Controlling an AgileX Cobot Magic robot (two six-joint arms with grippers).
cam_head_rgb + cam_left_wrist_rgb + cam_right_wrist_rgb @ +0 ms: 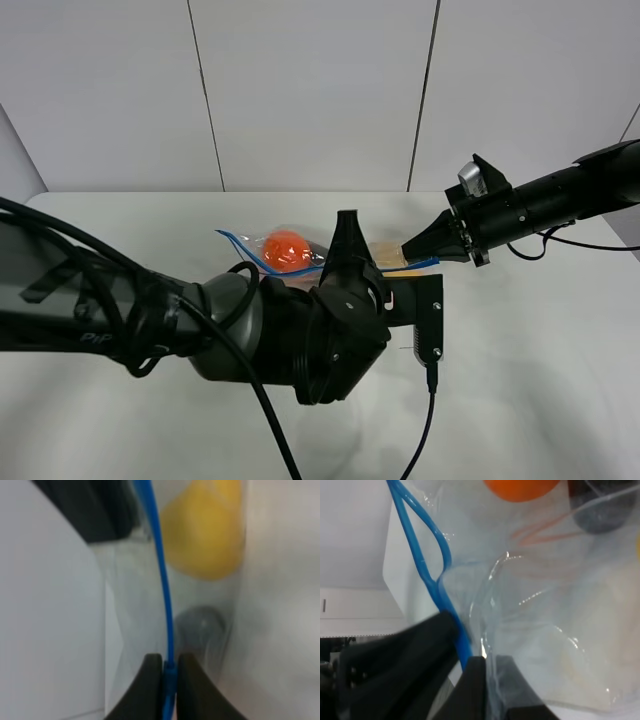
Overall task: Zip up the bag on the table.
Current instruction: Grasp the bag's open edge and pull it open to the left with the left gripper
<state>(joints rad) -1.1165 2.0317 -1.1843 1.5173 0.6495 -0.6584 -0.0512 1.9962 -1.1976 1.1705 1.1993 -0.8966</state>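
Observation:
The bag (285, 250) lies on the white table (540, 380), clear and crinkly, with an orange fruit (285, 250) showing through it. Its blue zipper strip (235, 243) runs along the near edge. My left gripper (347, 222) reaches in from the front and is shut on that strip (162, 570), which passes between its fingertips (150, 680). Yellow produce (205, 530) lies below the strip. At the bag's right end, my right gripper (410, 250) is shut on the plastic edge (530, 630) beside the strip (420, 565), which splits open further along. Orange (520, 487) and dark purple (605, 510) produce show beyond.
My left arm (200, 320) fills the lower left of the high view and hides the bag's near part. A black cable (425, 420) trails across the table in front. White wall panels (310, 90) stand behind the table's far edge.

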